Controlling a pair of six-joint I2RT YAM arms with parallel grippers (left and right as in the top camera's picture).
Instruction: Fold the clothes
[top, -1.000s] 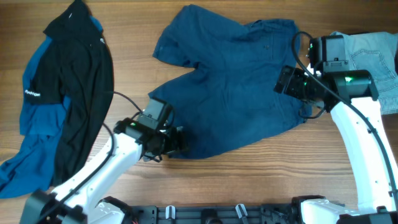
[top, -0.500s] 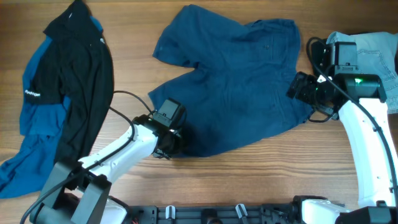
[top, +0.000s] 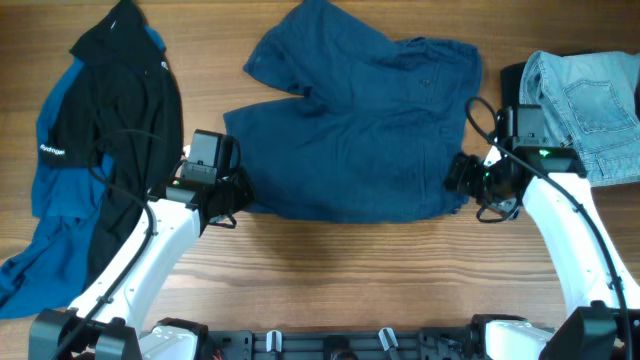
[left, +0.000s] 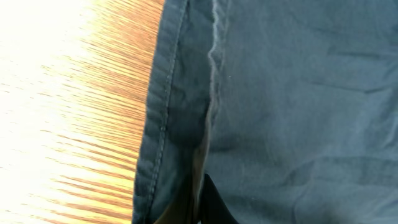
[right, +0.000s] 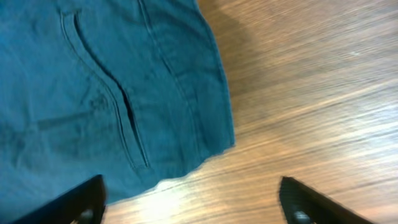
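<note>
The dark navy-blue shorts (top: 360, 130) lie spread across the middle of the table. My left gripper (top: 238, 196) is shut on the shorts' left edge; in the left wrist view the stitched hem (left: 163, 118) runs down into the closed fingers (left: 211, 202). My right gripper (top: 460, 180) stands open at the shorts' lower right corner. In the right wrist view that corner, with its slit pocket (right: 124, 118), lies ahead of the spread fingertips (right: 87, 200), and nothing is gripped. The black and blue jacket (top: 110, 150) lies at the left. The light-blue jeans (top: 580, 100) lie at the right.
Bare wooden tabletop (top: 340, 270) runs along the front, between the shorts and the arm bases. The jacket's lower part reaches the left front edge, beside my left arm. The jeans sit just behind my right arm.
My left gripper shut on the shorts' edge and pulled it left and away from the front. The shorts' lower edge now lies straighter. My right gripper moved down to the right corner.
</note>
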